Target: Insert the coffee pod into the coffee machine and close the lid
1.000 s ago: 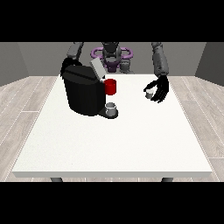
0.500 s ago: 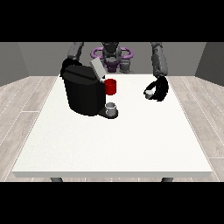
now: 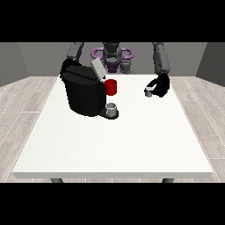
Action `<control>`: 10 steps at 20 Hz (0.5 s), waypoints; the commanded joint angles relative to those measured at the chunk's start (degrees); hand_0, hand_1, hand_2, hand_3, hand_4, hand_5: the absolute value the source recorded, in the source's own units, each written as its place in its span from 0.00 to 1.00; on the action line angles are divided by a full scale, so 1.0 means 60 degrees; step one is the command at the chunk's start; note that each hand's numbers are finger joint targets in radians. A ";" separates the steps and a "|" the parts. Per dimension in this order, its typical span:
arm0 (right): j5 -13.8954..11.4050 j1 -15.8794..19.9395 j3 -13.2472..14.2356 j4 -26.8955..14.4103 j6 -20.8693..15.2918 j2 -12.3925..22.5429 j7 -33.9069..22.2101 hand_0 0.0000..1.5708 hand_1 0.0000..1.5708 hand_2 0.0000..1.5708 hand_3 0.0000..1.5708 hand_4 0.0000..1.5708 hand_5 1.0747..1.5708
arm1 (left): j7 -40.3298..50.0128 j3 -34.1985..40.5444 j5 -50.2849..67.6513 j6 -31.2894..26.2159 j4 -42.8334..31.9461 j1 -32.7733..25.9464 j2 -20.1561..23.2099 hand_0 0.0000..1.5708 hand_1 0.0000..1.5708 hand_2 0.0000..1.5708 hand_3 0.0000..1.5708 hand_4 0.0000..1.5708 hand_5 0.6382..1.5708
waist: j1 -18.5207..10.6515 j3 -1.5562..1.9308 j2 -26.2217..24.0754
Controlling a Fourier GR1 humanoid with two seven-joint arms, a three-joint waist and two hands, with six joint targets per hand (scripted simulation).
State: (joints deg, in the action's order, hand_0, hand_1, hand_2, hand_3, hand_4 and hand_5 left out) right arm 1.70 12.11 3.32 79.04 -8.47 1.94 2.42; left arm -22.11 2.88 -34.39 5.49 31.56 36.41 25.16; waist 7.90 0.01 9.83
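Since the hand at the view's right (image 3: 160, 85) has its fingers curled round the small grey coffee pod (image 3: 149, 92), I'd carry it level to the black boxy coffee machine (image 3: 84, 90), whose lid (image 3: 97, 69) is up.

The black coffee machine (image 3: 84, 93) stands far left on the tabletop (image 3: 114, 140), lid (image 3: 97, 69) raised. The hand at the view's right (image 3: 159, 86) seems to hold a small coffee pod (image 3: 149, 92).

Robot hand at view's right (image 3: 161, 85) has lifted w/ coffee pod (image 3: 149, 92) (fingers curled round it), slightly inward.
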 commanded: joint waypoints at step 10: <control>0.0175 -0.0054 0.0143 -0.1316 0.0252 -0.0135 0.1013 0.00 0.00 0.00 0.00 0.31 1.00 | 0.0182 -0.0095 0.0167 -0.2322 0.1139 0.1671 0.0374 0.80 0.80 0.85 0.82 0.36 1.00 | -0.0171 0.0002 -0.0675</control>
State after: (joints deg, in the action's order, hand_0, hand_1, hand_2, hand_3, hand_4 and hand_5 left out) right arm 2.08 12.27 3.63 73.27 -7.31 1.84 5.67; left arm -19.91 2.05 -34.04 -4.05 36.50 43.76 25.50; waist 7.26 0.01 5.99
